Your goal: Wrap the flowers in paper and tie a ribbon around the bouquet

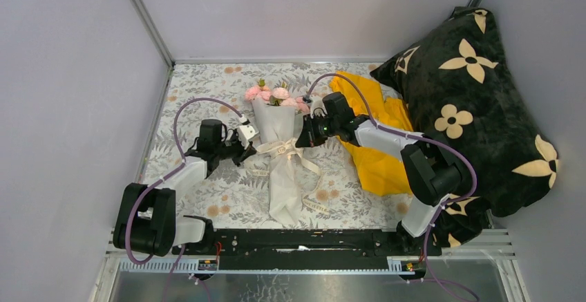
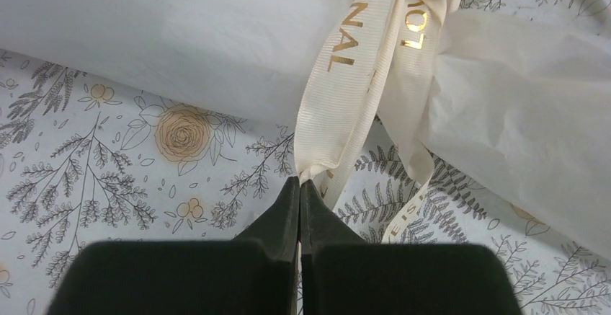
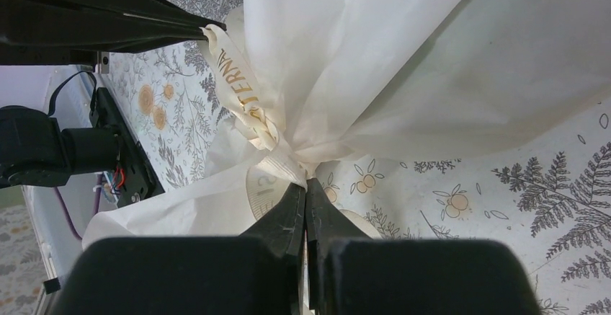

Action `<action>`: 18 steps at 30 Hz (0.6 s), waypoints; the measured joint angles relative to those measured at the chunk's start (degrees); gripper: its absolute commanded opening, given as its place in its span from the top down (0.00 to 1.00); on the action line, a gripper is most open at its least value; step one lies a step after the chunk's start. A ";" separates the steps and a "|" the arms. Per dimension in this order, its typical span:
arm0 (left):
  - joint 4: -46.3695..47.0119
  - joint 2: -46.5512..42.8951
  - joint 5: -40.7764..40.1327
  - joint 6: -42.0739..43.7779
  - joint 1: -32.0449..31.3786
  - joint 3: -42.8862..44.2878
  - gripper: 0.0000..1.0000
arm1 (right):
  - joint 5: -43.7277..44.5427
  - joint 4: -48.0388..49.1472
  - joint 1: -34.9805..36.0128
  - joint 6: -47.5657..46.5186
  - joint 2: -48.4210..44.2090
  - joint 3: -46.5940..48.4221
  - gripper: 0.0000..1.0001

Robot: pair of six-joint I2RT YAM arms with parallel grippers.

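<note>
One floral tablecloth [image 1: 207, 88] bears the bouquet [image 1: 275, 133], its paper [image 1: 283, 195] flaring toward the arms, flowers [image 1: 271, 95] toward the far wall. At its waist the left gripper [image 2: 299, 183] and right gripper [image 3: 305, 185] each clamp shut on the cream ribbon [image 2: 335, 106].

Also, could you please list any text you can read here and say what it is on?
"RNAL": gold letters on the cream ribbon, start hidden.
"LO": neighbouring ribbon strand, rest hidden.
"TERNA": same ribbon, right wrist view.
Ribbon tail lettering: too partial to read.
</note>
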 measured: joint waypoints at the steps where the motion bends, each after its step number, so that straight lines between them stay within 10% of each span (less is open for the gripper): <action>1: -0.20 -0.07 0.02 0.72 0.00 -0.07 1.00 | 0.02 -0.33 0.11 0.00 -0.07 0.00 1.00; 3: -0.70 -0.39 0.24 2.34 0.00 -0.07 1.00 | -0.09 -0.28 0.24 -0.02 -0.13 0.00 1.00; 5: -2.25 -0.92 1.20 5.11 0.00 0.02 0.56 | -0.50 -0.31 0.39 -0.07 -0.15 0.00 1.00; 7: -5.31 -1.66 2.67 9.86 0.04 0.66 0.43 | -0.83 -0.28 0.74 -0.15 -0.15 0.00 1.00; 13: -17.92 -4.31 9.35 22.80 0.37 8.57 0.68 | -2.51 -0.28 1.81 -0.66 -0.13 0.11 1.00; 18: -23.82 -5.31 12.98 34.86 -4.68 16.13 0.69 | -5.29 -0.31 1.95 -0.63 0.02 1.01 1.00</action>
